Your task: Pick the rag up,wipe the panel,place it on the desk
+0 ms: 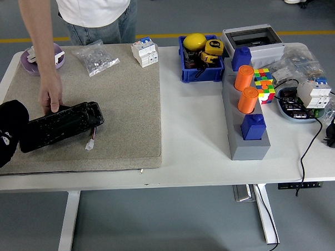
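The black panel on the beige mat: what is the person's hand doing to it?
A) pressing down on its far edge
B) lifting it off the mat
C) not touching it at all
A: the person's hand rests fingers-down on the far edge of the black panel, which lies flat on the mat.
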`<action>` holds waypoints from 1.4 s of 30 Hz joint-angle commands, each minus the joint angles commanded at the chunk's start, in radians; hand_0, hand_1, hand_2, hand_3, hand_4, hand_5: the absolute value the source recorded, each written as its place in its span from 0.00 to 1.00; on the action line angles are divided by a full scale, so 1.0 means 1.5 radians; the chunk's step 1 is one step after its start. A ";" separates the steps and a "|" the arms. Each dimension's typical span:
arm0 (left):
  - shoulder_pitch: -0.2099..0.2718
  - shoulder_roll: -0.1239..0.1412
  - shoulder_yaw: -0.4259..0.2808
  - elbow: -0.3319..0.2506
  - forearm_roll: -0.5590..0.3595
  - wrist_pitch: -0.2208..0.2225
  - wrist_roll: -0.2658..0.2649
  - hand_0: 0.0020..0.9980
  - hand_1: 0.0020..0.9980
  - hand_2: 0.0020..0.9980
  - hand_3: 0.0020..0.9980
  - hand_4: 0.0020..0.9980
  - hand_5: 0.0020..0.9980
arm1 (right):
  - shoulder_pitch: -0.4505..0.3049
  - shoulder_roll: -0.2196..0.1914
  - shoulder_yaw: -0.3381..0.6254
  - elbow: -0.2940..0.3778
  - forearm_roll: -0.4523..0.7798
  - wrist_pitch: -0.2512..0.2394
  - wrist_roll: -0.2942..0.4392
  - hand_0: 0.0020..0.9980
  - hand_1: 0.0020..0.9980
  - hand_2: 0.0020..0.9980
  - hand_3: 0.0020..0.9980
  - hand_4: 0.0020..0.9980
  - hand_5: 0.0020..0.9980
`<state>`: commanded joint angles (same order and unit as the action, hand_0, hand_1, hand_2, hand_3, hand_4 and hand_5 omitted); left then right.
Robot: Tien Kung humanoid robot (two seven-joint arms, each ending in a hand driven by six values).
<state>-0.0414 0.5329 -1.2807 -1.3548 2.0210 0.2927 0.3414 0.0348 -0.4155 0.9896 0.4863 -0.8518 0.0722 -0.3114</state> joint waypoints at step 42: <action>-0.168 -0.047 0.243 0.007 0.012 0.002 0.024 0.20 0.13 0.59 0.48 0.04 0.00 | 0.008 -0.001 -0.008 0.001 0.006 0.002 -0.001 0.73 0.46 0.71 0.71 1.00 0.61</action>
<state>-0.2941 0.4627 -0.9169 -1.3439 2.0389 0.2962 0.3767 0.0471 -0.4166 0.9780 0.4872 -0.8431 0.0751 -0.3129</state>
